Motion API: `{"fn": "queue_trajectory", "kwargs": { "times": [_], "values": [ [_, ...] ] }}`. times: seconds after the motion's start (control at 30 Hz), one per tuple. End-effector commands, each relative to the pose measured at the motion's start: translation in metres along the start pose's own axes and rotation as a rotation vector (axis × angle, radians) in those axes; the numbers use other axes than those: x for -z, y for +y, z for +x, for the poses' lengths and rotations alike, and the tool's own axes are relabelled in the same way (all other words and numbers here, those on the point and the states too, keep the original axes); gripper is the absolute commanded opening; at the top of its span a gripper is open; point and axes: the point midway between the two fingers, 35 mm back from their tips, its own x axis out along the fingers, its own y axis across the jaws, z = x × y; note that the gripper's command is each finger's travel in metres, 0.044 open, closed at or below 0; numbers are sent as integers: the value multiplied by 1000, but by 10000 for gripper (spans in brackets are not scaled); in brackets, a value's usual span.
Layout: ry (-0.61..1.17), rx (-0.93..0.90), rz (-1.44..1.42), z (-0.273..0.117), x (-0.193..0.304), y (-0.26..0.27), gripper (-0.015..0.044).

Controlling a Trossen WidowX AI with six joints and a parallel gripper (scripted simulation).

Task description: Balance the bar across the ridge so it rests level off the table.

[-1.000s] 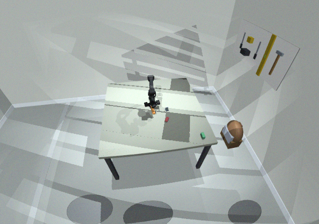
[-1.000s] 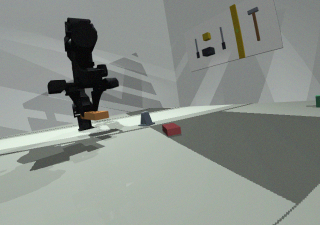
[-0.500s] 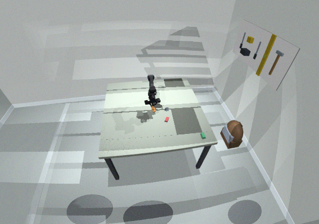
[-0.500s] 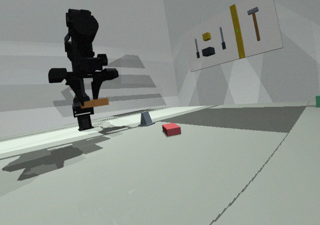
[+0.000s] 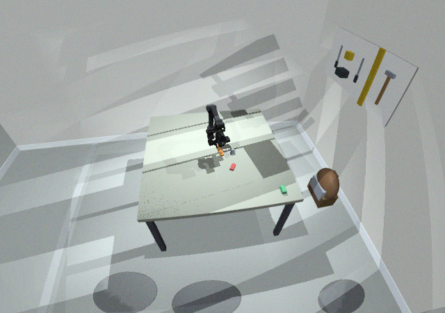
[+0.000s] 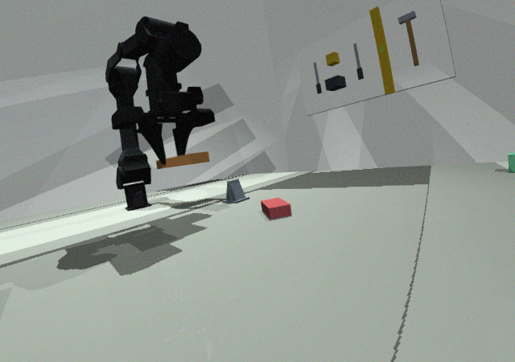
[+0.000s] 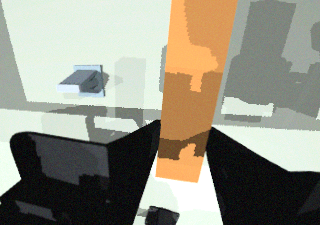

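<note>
We see the orange bar [image 6: 183,159] up in the air, well above the table [image 6: 290,275]. It lies almost flat. In the side view its long way runs left to right, and the right end sits a tiny bit higher. In the wrist view the bar [image 7: 192,85] stretches straight away from the camera.

The black pincer [image 6: 170,158] points down and pinches the bar near one end. Most of the bar sticks out past the fingers to the right in the side view. Only a short bit shows on the other side. So the pincer does not hold the bar in its middle.

The small grey ridge [image 6: 236,191] stands on the table, lower than the bar and off to its right. The bar does not touch it. A red block [image 6: 276,207] lies near the ridge, a bit closer to the side camera. A green block [image 5: 283,189] sits well apart, close to the table edge. From the top view, the pincer [image 5: 219,149] is near the middle of the table, away from all its edges.
</note>
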Motion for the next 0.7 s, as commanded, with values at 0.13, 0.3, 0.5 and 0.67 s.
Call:
{"fn": "queue_trajectory", "kwargs": {
  "times": [0.13,0.3,0.5,0.67],
  "values": [
    [-1,-7,-14,-1,0,33,0],
    [-1,-9,-24,-2,1,52,0],
    [-1,-11,-37,-2,5,75,0],
    [-1,-13,-48,-2,10,94,0]
  ]
}}
